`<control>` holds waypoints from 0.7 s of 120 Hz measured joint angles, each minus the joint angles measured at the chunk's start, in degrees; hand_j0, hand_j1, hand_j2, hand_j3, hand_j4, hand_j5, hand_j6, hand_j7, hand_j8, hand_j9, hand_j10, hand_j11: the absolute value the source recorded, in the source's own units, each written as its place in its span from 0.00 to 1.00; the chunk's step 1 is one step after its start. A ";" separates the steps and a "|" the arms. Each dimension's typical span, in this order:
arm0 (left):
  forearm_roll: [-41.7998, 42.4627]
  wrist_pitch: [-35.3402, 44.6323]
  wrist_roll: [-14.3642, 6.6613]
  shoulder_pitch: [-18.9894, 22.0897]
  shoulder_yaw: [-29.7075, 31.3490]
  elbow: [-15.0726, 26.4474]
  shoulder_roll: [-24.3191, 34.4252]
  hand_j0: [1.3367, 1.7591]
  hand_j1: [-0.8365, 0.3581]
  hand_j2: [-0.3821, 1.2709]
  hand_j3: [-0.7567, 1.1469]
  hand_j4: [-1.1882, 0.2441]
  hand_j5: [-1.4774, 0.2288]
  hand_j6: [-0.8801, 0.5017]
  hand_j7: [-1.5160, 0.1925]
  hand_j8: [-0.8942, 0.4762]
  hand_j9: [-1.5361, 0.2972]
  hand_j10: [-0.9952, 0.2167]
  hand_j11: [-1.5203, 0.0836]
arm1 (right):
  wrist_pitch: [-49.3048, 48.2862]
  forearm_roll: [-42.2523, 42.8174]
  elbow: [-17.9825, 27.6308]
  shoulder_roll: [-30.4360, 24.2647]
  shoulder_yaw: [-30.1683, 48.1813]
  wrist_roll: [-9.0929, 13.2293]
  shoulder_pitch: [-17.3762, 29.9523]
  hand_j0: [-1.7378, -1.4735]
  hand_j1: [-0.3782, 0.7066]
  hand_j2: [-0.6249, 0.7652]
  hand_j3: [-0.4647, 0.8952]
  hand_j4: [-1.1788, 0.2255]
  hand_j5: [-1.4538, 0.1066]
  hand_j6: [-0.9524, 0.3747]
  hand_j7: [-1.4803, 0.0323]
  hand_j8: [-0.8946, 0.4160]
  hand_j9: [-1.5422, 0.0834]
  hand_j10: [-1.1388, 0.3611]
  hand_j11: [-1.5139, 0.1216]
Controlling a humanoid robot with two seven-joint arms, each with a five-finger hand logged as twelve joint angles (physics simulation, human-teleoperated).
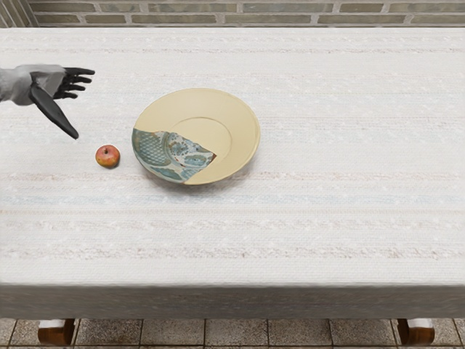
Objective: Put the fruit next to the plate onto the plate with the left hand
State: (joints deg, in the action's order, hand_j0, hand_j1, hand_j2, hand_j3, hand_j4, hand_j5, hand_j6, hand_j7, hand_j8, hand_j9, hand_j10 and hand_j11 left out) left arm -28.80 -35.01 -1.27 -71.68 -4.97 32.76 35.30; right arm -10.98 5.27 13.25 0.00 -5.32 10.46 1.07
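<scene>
A small red-orange apple (107, 155) lies on the table just left of a cream plate (218, 116) with a blue-green patterned patch on its near left part. The plate holds nothing. My left hand (64, 93) comes in from the left edge and hovers above and to the left of the apple, a clear gap away. Its black fingers are spread and its thumb points down toward the apple. It holds nothing. The right arm does not show.
The table (327, 218) is covered with a pale woven cloth and reaches across the whole view. A brick wall (240, 11) runs behind its far edge. The near edge drops to a tiled floor.
</scene>
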 joint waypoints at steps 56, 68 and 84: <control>-4.13 -0.01 -26.89 -11.98 -0.37 19.58 4.26 0.76 0.99 0.23 0.40 0.83 0.86 0.63 0.89 0.65 0.84 0.82 0.95 | -0.01 0.00 -0.49 0.00 0.05 0.43 0.59 0.30 0.04 0.45 0.34 0.83 0.92 0.71 0.97 0.67 0.94 0.75 0.91; -8.90 0.00 -31.11 -13.47 -0.39 30.87 8.67 0.76 0.98 0.23 0.40 0.82 0.86 0.63 0.88 0.64 0.83 0.81 0.94 | -0.01 0.00 -0.50 0.00 0.05 0.44 0.60 0.30 0.04 0.45 0.34 0.83 0.92 0.71 0.97 0.67 0.94 0.75 0.91; -17.32 0.00 -33.00 -12.90 -0.29 44.34 10.70 0.76 0.97 0.23 0.40 0.81 0.85 0.62 0.87 0.64 0.82 0.80 0.93 | -0.01 0.00 -0.50 0.00 0.05 0.44 0.60 0.30 0.04 0.45 0.34 0.83 0.92 0.71 0.97 0.67 0.94 0.75 0.91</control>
State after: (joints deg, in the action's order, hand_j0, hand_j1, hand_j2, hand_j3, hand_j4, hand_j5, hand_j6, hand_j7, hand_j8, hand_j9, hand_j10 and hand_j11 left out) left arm -46.12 -35.01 -34.27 -84.58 -5.26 77.10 46.01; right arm -10.99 5.27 12.75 0.00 -5.27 10.90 1.67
